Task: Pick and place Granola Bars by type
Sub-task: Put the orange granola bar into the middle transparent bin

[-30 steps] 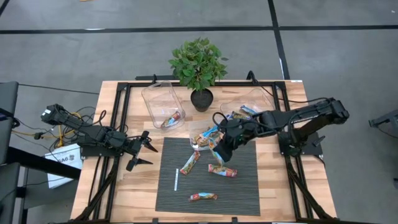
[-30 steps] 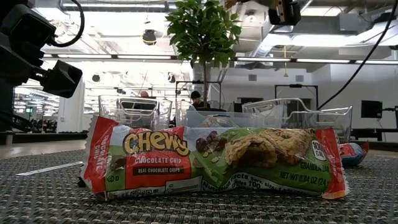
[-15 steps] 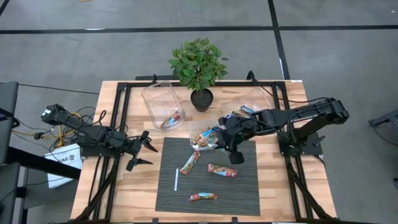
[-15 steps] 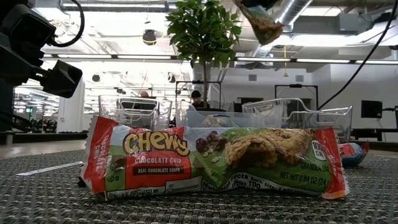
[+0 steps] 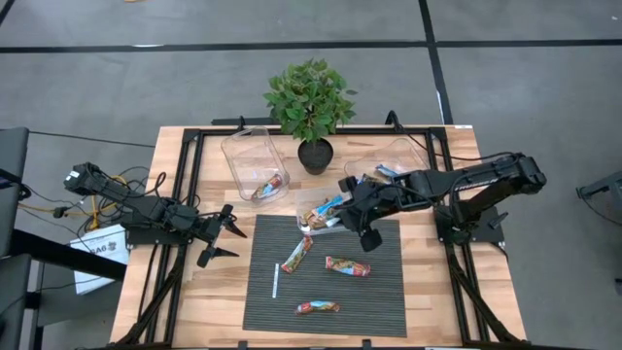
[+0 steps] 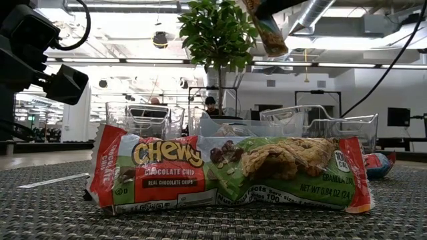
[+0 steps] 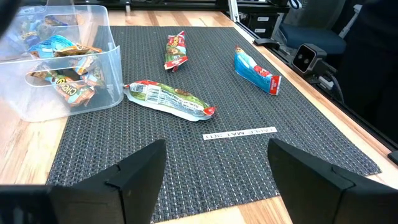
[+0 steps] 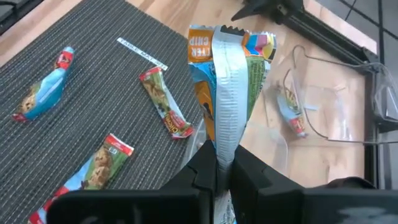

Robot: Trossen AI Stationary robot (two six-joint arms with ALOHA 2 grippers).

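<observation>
Bar in shiny green-and-orange wrapper [image 8: 231, 93]: light, bendy, slippery. Right gripper [image 8: 217, 163] clamped on end, at table's 1 o'clock. Left gripper [image 7: 214, 163] apart, 9 o'clock.

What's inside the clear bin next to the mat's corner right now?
The clear bin holds several granola bars in blue and orange wrappers, piled together. How many lie underneath the pile cannot be seen.

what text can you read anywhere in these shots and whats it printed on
"CHEWY", "CHOCOLATE CHIP", "REAL CHOCOLATE CHIPS", "GRANOLA": granola bar on the mat, low view.
"Nutrition Facts", "100", "NET WT 0.84 OZ (24": same wrapper, partly legible.
"CHIP": bar held by the right gripper.
White strip: print upside down, partly legible, "TABLE MAT".
Other bars, bin contents: too small.
</observation>
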